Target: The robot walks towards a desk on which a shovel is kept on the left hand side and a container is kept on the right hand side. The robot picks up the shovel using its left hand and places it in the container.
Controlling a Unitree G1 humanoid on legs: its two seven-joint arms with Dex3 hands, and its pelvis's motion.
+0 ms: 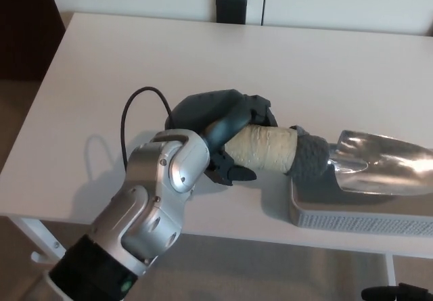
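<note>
Left hand (223, 128) fingers wrapped round shovel (325, 159) handle — blade over container (358, 213).

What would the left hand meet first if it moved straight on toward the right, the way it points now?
Probably the near-left wall of the grey perforated container, below the shiny metal shovel that the left hand holds; depth is unclear.

The left hand (226, 128) sat near the front edge of the desk (203, 57), wrapped around the handle of the shovel (325, 155), which lay pointing right. Its blade reached over the container (358, 213), which stood at the desk's front right.
</note>
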